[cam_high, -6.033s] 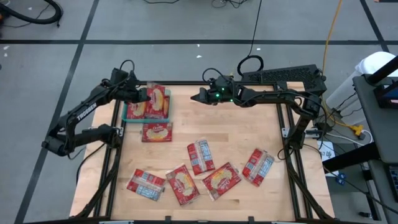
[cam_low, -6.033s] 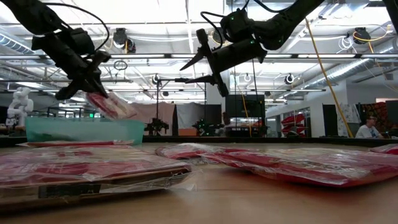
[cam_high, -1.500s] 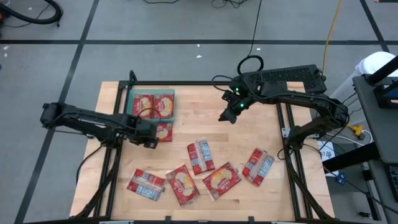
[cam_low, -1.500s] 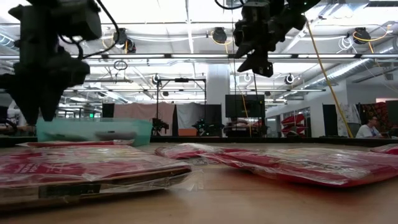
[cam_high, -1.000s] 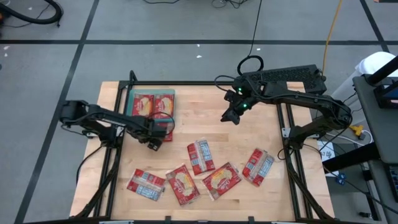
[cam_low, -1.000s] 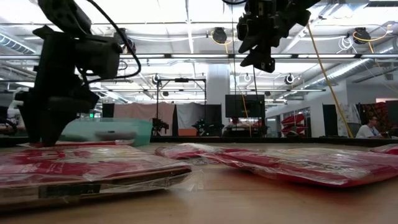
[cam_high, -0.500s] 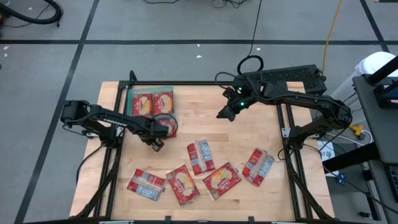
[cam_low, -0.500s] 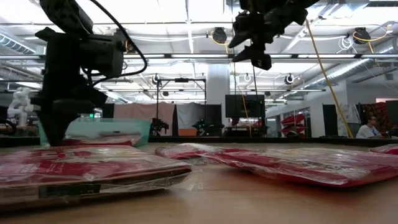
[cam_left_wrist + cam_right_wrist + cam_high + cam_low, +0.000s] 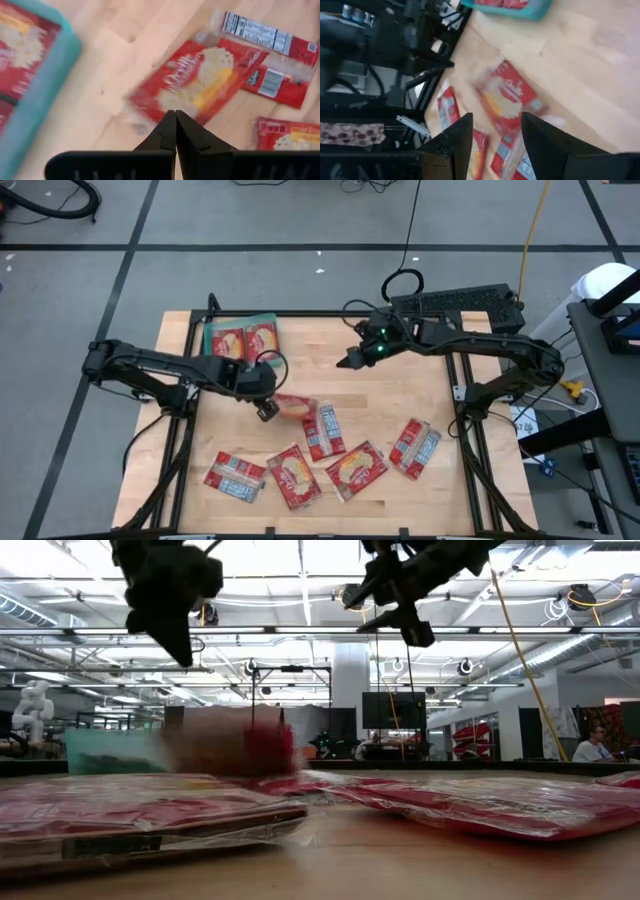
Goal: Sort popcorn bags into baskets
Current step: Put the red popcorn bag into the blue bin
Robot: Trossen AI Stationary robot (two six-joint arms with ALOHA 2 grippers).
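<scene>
Left gripper [image 9: 266, 410] over mid-table, fingers pressed fully together with nothing between them, as the left wrist view shows [image 9: 175, 131]. Just beyond its tips: one popcorn bag [image 9: 295, 406], popcorn picture up, blurred, in mid-air over the wood and partly overlapping a label-side bag [image 9: 322, 430]. Same loose bag in left wrist view [image 9: 195, 85] and as a red smear in the low view [image 9: 230, 745]; whether it touches the fingertips I cannot tell.

Teal basket [image 9: 209, 340] sits behind and to the left of the left gripper, at the table's far edge, with two bags [image 9: 245, 344] side by side inside it.

More bags lie nearer than the left gripper, along the table's front: one label-side [image 9: 235, 476], two picture-side [image 9: 294, 476] [image 9: 356, 469], another label-side well off to its right [image 9: 414, 447].

Right gripper [image 9: 348, 361] hangs over bare wood to the right of the basket, well apart from the left gripper; fingers [image 9: 454, 140] parted, gap moderate, holding nothing
</scene>
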